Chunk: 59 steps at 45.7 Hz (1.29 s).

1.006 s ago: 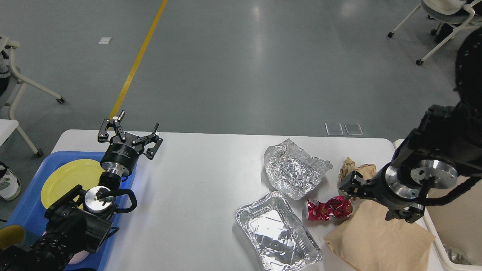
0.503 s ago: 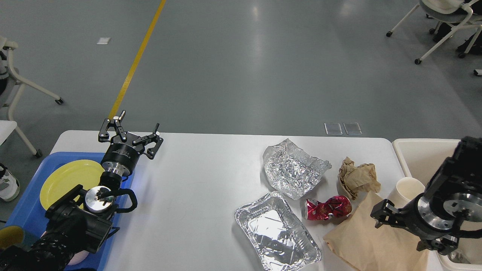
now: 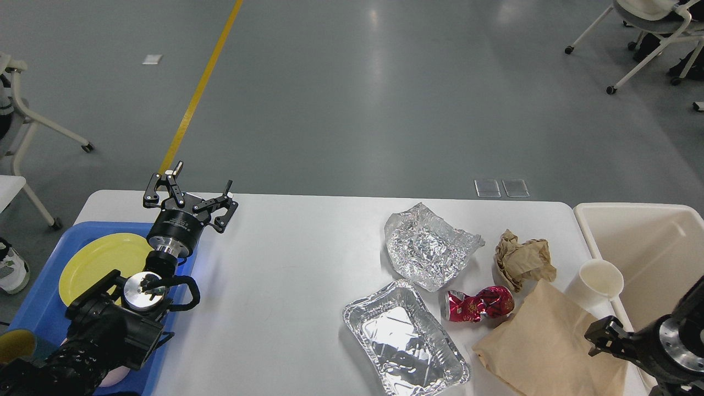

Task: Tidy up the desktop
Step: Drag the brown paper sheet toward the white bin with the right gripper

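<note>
Left jaws [image 3: 190,193] spread, empty; right jaws open beside the light, crushable brown paper bag [image 3: 550,346] on white tabletop [image 3: 297,264]; pinch its edge.

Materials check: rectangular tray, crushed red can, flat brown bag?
Rectangular tray: thin aluminium foil by the look, shiny, with a crimped rim. Crushed red can: likely thin metal, glossy print, dented. Flat brown bag: kraft paper, matte, lightly creased.

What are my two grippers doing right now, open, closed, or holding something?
Left gripper: open, holding nothing.
Right gripper: open, holding nothing.
</note>
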{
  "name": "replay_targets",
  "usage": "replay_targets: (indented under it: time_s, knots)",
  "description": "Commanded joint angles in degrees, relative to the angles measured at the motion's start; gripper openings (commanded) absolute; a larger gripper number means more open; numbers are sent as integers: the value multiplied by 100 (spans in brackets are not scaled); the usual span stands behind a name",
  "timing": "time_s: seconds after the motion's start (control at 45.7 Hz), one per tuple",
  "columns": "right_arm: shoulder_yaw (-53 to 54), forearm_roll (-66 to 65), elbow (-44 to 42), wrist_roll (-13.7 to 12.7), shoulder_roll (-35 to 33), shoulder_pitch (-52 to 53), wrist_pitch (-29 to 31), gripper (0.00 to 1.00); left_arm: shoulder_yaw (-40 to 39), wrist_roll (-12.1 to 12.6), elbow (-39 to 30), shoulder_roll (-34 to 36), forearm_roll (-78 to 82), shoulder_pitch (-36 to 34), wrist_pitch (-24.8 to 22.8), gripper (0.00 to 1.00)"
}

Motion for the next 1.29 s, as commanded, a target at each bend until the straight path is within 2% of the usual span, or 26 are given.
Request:
replay_targets:
  time_s: [0.0, 0.153, 0.35, 0.525, 0.722, 0.787, 0.875, 0.897, 0.963, 1.028, 1.269]
  knots:
    - [443, 1, -31, -4, -338, -334, -323, 100, 0, 0, 1, 1, 0, 0, -7, 100]
    - [1137, -8, -216, 22, -857, -695, -587, 100, 0, 0, 1, 1, 0, 0, 2, 100]
    - [1401, 1, -883, 49, -769, -1415, -1000, 100, 0, 0, 1, 1, 0, 0, -7, 100]
    - [2042, 1, -1402, 110, -830, -2136, -1045, 100, 0, 0, 1, -8, 0, 0, -7, 100]
    - [2596, 18, -1455, 216, -980, -2365, -1045, 99, 0, 0, -8, -8, 0, 0, -7, 100]
    - [2623, 10, -1429, 268, -945, -2409, -1045, 84, 0, 0, -8, -8, 0, 0, -7, 100]
    - [2649, 1, -1438, 295, -910, -2462, -1045, 45, 0, 0, -8, -8, 0, 0, -7, 100]
    - [2649, -8, -1438, 295, -901, -2462, -1045, 39, 0, 0, -8, -8, 0, 0, -7, 100]
    - [2649, 1, -1429, 295, -875, -2453, -1045, 30, 0, 0, -8, -8, 0, 0, -7, 100]
    - [2649, 1, -1438, 295, -892, -2462, -1045, 0, 0, 0, -8, -8, 0, 0, -7, 100]
    - [2588, -17, -1376, 286, -1120, -2453, -1045, 0, 0, 0, -8, -8, 0, 0, -7, 100]
